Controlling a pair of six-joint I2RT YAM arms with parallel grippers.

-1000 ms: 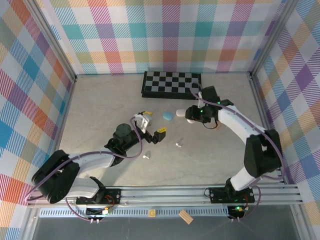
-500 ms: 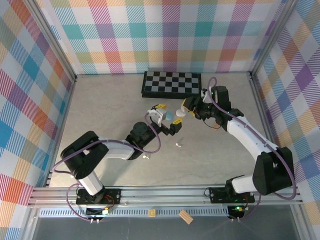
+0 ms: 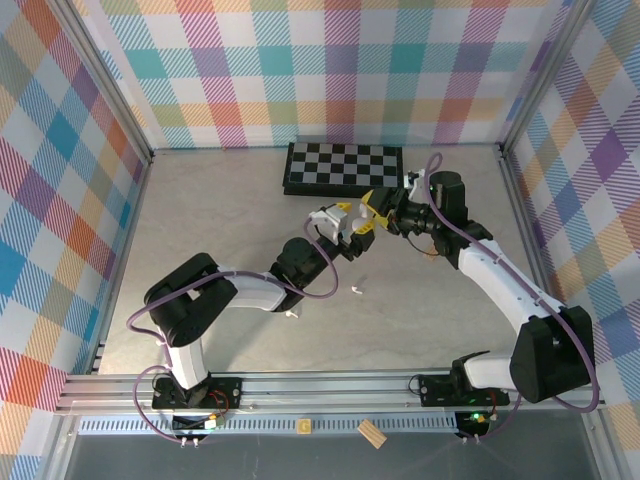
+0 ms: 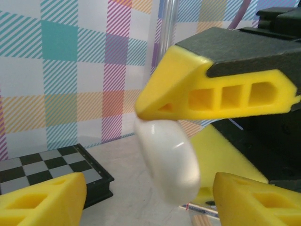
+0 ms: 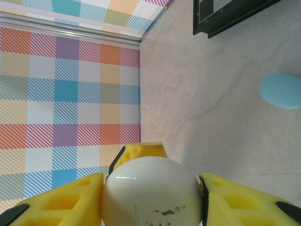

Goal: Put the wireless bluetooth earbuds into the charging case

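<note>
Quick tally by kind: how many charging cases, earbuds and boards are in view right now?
Charging cases: 3, the white case in the jaws of the right gripper, another white case and the light blue case.
Earbuds: 2, both white.
Chessboard: 1.
Total: 6.

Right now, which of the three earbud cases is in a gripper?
One white case, clamped in the right gripper; the other white case and the light blue case lie free on the table.

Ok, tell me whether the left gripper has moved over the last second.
Yes. In the top view the left gripper has travelled up and to the right, ending much closer to the chessboard than it was.
</note>
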